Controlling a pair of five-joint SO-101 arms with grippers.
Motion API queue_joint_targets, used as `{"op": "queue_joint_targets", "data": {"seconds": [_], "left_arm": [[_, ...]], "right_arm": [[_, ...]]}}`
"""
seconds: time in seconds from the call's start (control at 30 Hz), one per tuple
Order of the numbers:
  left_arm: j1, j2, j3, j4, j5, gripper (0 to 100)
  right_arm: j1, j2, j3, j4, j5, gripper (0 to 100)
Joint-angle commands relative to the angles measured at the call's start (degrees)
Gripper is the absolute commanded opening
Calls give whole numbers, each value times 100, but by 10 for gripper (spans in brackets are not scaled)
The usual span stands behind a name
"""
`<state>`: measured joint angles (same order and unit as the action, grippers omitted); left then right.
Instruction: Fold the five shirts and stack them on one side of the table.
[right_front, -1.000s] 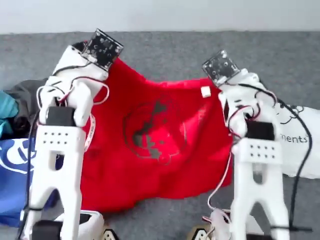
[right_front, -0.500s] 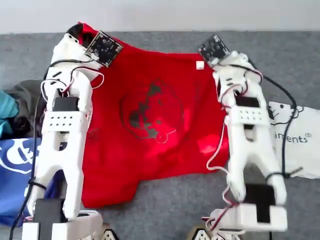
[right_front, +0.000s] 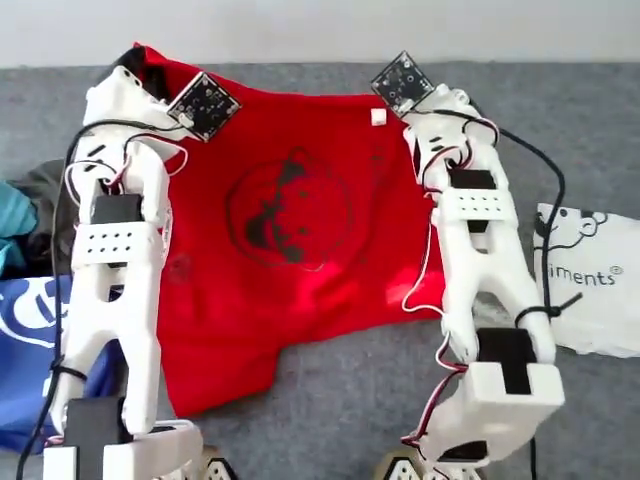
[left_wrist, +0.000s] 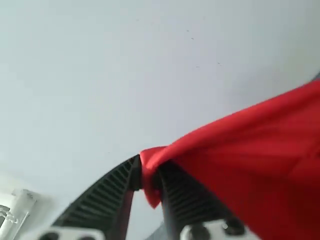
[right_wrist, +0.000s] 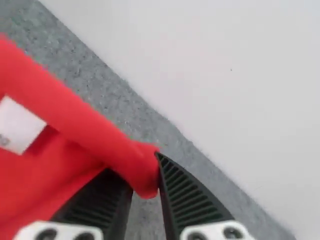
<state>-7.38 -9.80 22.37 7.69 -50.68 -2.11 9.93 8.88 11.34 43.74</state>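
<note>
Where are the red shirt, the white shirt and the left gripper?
red shirt (right_front: 340, 300), high view, plain cloth below the print.
white shirt (right_front: 600, 320), high view, cloth below its lettering.
left gripper (left_wrist: 149, 175), left wrist view, between its fingertips, where they pinch the red shirt.

Plain white wall (right_front: 320, 30) behind.

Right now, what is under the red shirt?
The gray table covering shows around the edges of the red shirt, so it seems to lie on that. Anything beneath its middle is covered.
</note>
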Motion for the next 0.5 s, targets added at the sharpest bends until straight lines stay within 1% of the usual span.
{"op": "queue_joint_targets", "data": {"seconds": [0.0, 0.07, 0.17, 0.37, 0.47], "left_arm": [[-18, -70, -110, 167, -44, 13], [-9, -97, -163, 668, -44, 13], [-9, -396, -154, 1793, -44, 13], [53, -1125, -163, 5064, -35, 13], [53, -1407, -163, 6444, -35, 13]], "right_arm": [[57, -101, -299, 462, 176, 9], [57, -163, -299, 1068, 475, 9], [84, -295, -299, 2070, 703, 9], [84, -479, -299, 3679, 703, 9], [119, -497, -299, 4277, 703, 10]]}}
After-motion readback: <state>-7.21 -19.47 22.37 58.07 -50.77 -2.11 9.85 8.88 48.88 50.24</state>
